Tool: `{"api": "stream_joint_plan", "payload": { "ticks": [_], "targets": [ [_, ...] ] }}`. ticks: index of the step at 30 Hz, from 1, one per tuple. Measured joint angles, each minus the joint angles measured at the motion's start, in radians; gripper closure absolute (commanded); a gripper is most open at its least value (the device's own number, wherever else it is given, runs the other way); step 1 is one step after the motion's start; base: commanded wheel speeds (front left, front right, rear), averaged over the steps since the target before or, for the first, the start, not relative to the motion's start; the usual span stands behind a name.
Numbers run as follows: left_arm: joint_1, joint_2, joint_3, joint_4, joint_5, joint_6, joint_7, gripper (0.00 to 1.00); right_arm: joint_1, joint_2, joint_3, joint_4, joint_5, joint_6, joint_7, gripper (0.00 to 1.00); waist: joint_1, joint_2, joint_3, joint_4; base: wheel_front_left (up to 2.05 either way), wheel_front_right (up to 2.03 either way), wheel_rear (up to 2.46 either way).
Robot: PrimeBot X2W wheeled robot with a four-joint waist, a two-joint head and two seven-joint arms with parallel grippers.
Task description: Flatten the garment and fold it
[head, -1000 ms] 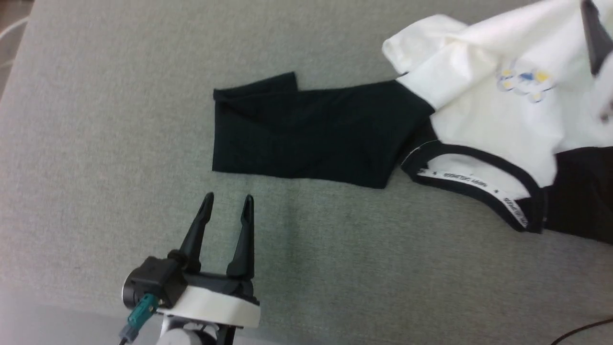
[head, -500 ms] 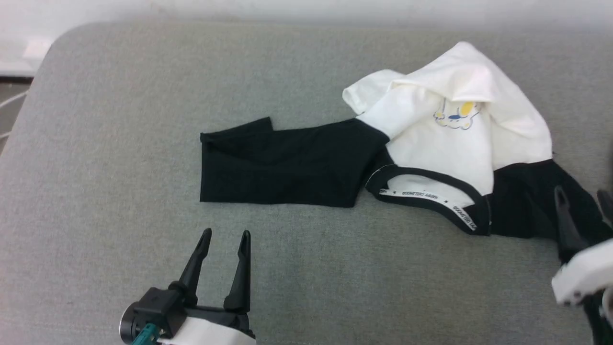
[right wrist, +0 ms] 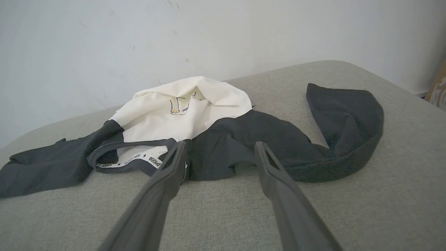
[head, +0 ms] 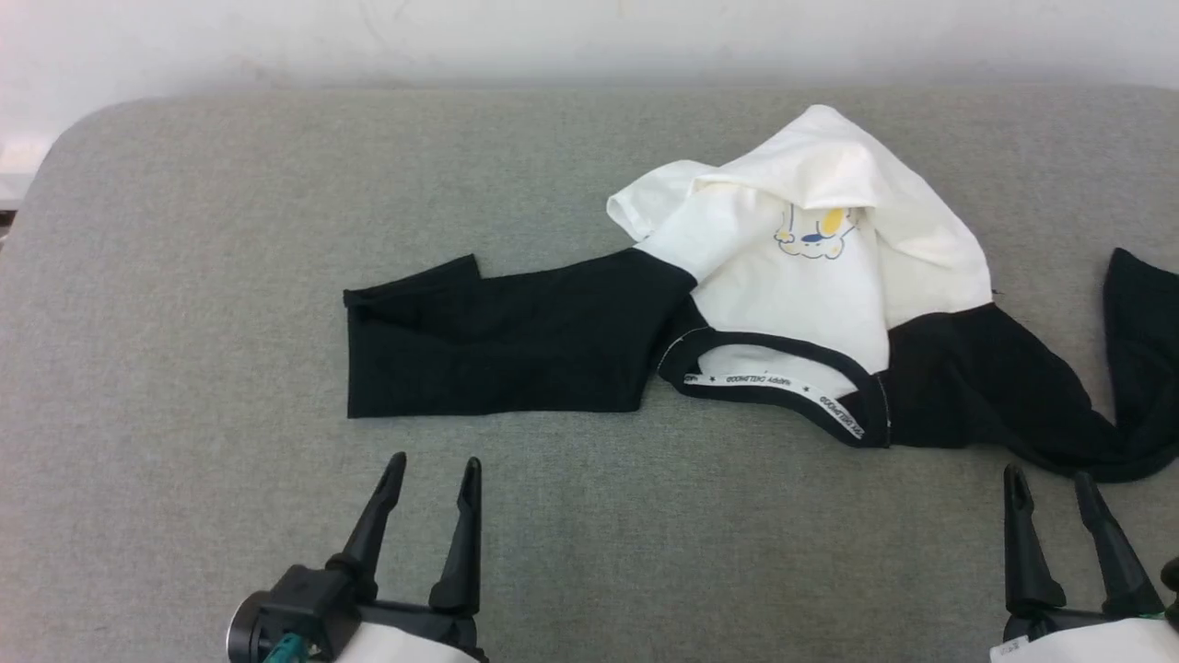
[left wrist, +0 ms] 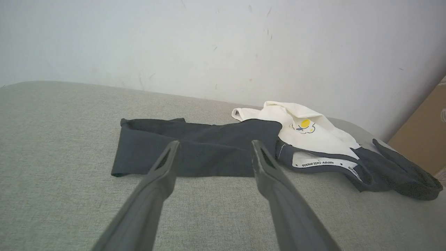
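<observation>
The garment lies crumpled on the grey surface: white body bunched up with a small cartoon print, black collar with white lettered tape toward me. One black sleeve lies flat to the left; the other black sleeve twists off to the right. My left gripper is open near the front edge, short of the left sleeve, touching nothing. My right gripper is open just in front of the right sleeve. The garment also appears beyond my left fingers, and the garment beyond my right fingers.
A pale wall runs behind the grey padded surface, whose far left corner is rounded. A brown board stands at the right past the surface's end. Bare grey surface lies left of and in front of the shirt.
The head camera has tilted up and swung right, so the wall has come into view. My right gripper has come down from the garment to the lower right, open and empty. The left gripper has shifted slightly and risen a little.
</observation>
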Motion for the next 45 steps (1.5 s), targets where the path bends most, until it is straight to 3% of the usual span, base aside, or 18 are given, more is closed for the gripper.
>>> {"api": "stream_joint_plan", "payload": {
  "ticks": [3,9,16,24,32,33,34,40,45],
  "targets": [
    [-0.042,0.023,-0.017,0.019,0.007,-0.019,0.026,0.00,-0.004,-0.001,0.000,0.015,-0.001,0.000,-0.017,0.00,0.0000,0.0000,0.003,-0.007,0.00,0.00,0.00],
    [-0.260,0.079,-0.059,0.066,0.018,-0.045,0.223,0.00,-0.022,-0.001,0.001,0.042,-0.018,0.000,-0.026,0.00,0.0002,0.0000,0.032,-0.006,0.00,0.00,0.00],
    [-0.445,0.111,-0.150,0.257,0.025,-0.063,0.435,0.00,-0.046,0.000,0.030,0.062,-0.018,0.000,-0.027,0.00,0.0003,0.0000,0.077,-0.017,0.00,0.00,0.00],
    [-0.545,0.095,-0.170,0.509,0.025,-0.064,0.509,0.00,-0.061,-0.001,0.028,0.069,-0.026,0.000,-0.026,0.00,0.0003,0.0000,0.108,-0.034,0.00,0.00,0.00],
    [-0.641,0.061,-0.148,0.645,-0.025,-0.061,0.472,0.00,-0.066,0.000,0.027,0.061,-0.036,0.000,-0.015,0.00,0.0002,0.0000,0.121,-0.037,0.00,0.00,0.00],
    [-0.647,0.060,-0.150,0.654,-0.026,-0.061,0.465,0.38,-0.066,0.000,0.027,0.059,-0.036,0.000,-0.014,0.00,0.0001,0.0000,0.123,-0.037,0.00,0.00,0.00],
    [-0.653,0.058,-0.149,0.661,-0.032,-0.061,0.450,1.00,-0.066,-0.001,0.026,0.058,-0.036,0.000,-0.014,0.00,0.0001,0.0000,0.124,-0.036,0.00,0.00,0.00],
    [-0.679,0.055,-0.166,0.689,-0.094,-0.064,0.413,1.00,-0.066,0.000,0.019,0.054,-0.039,0.000,-0.005,0.00,0.0002,0.0000,0.133,-0.024,0.00,0.00,0.00],
    [-0.678,0.072,-0.181,0.628,-0.193,-0.071,0.416,1.00,-0.066,-0.001,0.015,0.054,-0.039,0.000,-0.005,0.00,0.0003,0.0000,0.132,-0.010,0.00,0.00,0.00]
  ]
}}
